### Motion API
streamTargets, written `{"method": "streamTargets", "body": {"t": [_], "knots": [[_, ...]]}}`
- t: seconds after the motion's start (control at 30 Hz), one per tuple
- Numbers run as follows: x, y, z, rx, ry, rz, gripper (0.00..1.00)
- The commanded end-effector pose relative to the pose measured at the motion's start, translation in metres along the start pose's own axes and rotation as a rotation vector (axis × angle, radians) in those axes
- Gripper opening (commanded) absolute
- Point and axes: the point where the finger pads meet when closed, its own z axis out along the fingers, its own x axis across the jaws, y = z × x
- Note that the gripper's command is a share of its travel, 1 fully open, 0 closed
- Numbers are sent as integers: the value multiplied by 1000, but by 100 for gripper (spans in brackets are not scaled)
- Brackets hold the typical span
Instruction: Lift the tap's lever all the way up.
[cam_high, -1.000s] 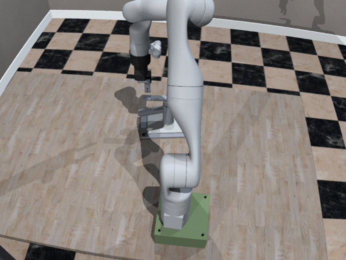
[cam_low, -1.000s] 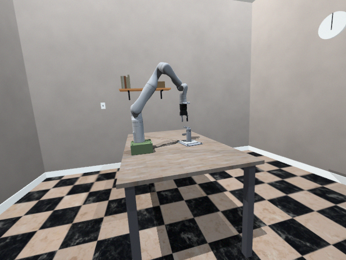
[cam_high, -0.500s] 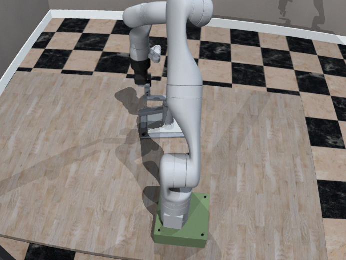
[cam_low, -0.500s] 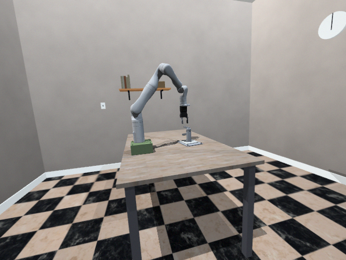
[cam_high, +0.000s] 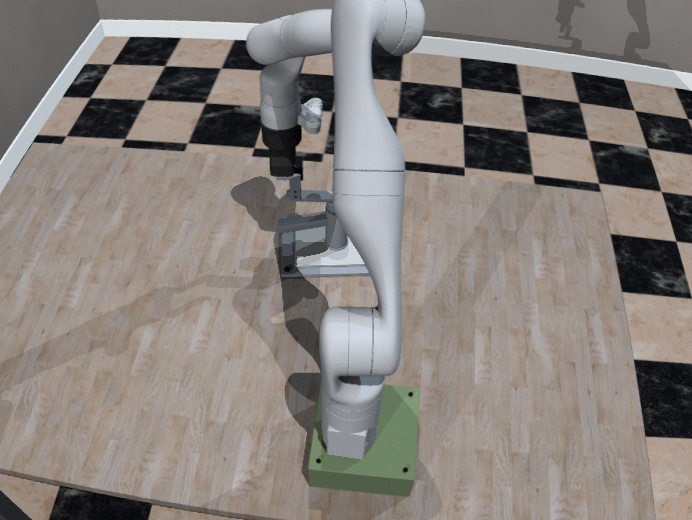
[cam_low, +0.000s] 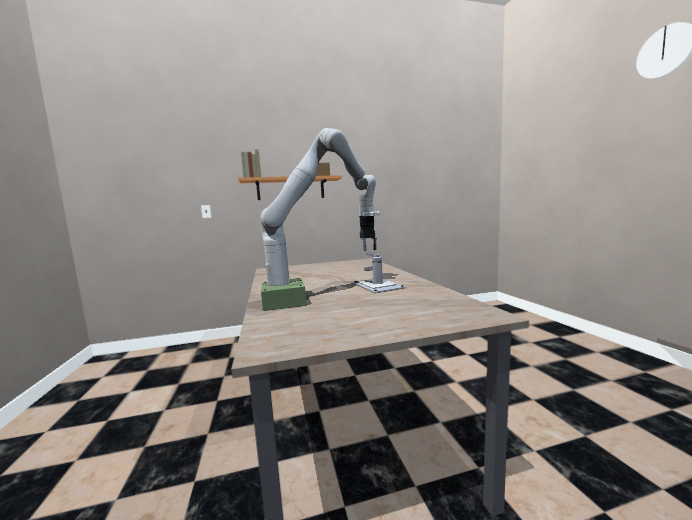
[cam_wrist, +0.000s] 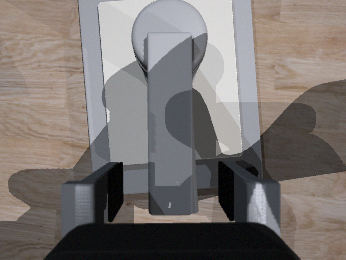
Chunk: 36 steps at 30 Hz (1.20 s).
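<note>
Lever (cam_wrist: 170, 135) end sits between the wide-open, empty gripper (cam_wrist: 170, 192), hiding the spout.

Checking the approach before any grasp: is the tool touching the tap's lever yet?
Apart. In the wrist view the open tool straddles the lever, with clear gaps on both sides between it and the fingers.

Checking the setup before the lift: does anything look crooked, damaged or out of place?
Nothing stands out. The tap stands upright on its base plate, the lever lies between the open gripper fingers, untouched.
</note>
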Motion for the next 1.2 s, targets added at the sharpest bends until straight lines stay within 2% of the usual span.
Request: {"method": "streamTargets", "body": {"t": [0.0,1.17], "knots": [[-1,0,1,0,-2,0,100],[-1,0,6,0,-2,0,100]]}}
